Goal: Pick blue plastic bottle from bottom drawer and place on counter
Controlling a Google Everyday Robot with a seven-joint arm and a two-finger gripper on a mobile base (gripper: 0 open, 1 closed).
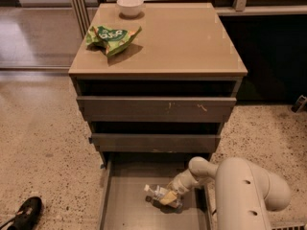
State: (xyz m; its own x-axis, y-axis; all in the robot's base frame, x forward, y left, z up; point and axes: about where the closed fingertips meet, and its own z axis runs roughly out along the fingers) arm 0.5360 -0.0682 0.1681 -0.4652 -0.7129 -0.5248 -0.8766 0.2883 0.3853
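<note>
The blue plastic bottle (158, 193), small and clear with a white cap and pale label, hangs on its side just above the floor of the open bottom drawer (125, 210). A shadow lies beneath it. My gripper (171, 196) reaches down into the drawer from the right and is shut on the bottle's right end. The white arm (240, 190) fills the lower right. The tan counter (182, 37) tops the cabinet above.
A green snack bag (112, 36) and a white bowl (130, 5) lie on the counter's left and back. The two upper drawers (156, 108) are partly pulled out above the bottom one. A black shoe (25, 212) lies on the speckled floor at lower left.
</note>
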